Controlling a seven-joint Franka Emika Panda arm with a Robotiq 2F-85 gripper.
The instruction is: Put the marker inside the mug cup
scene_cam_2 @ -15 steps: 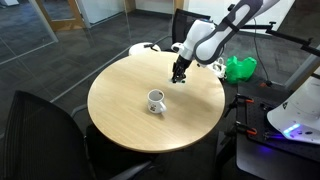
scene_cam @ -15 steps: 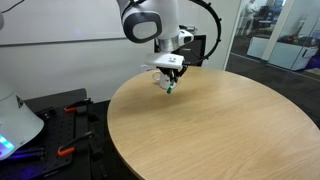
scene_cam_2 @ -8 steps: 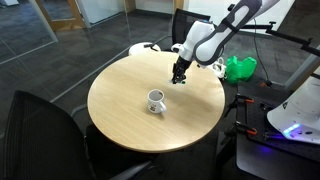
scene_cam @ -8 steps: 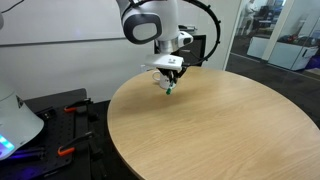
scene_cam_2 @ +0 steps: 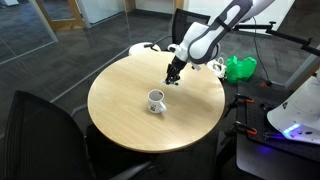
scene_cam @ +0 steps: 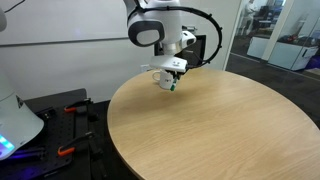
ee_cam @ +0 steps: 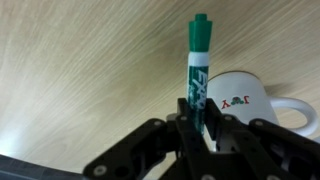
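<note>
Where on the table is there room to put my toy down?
Almost all the table is bare: the wide wood between the mug and the chair is free. It is busy only past the mug, where the pincer holds the marker above the wood.

Round wooden table [scene_cam_2: 130, 115], dark chairs [scene_cam_2: 40, 130], glass partitions [scene_cam: 270, 35].

Matt wood-grain table [ee_cam: 80, 60], glossy mug cup [ee_cam: 246, 114]
</note>
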